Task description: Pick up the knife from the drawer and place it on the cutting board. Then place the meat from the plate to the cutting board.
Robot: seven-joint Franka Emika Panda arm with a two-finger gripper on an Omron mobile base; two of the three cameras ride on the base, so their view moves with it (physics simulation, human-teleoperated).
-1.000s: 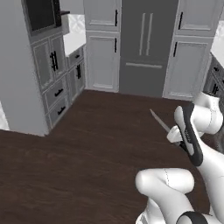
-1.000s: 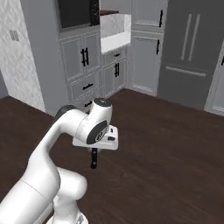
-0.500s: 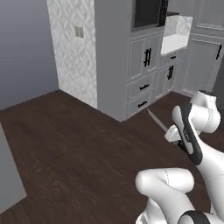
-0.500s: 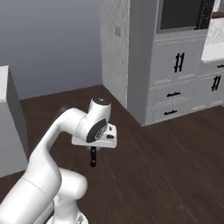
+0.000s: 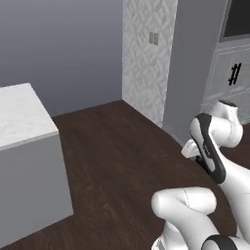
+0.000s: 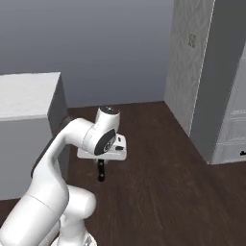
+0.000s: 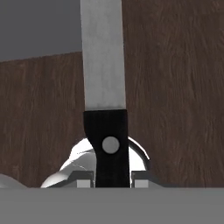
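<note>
One job now: carry the knife (image 7: 105, 83) to the board. Big grey counter (image 6: 26, 103) at my 10 o'clock, dark floor (image 5: 122, 146) below. My gripper (image 7: 112, 180) pinches the black handle, blade toward 12. Hold level, no swinging while driving.

We see knife (image 7: 104, 87) at centre of hand view, handle at bottom between hand (image 7: 112, 181) fingertips, blade running up to top edge, floor (image 7: 175, 87) behind it. In right base view, hand (image 6: 101, 166) at centre-left, knife handle (image 6: 101, 171) hanging below it over floor. Tabletop (image 6: 24, 93) at left edge, behind arm; wall (image 6: 110, 48) across top; cabinets (image 6: 230, 105) at right edge. In left base view, tabletop (image 5: 19, 114) at left, cabinets (image 5: 229, 73) upper right, floor (image 5: 112, 156) between them.
</note>
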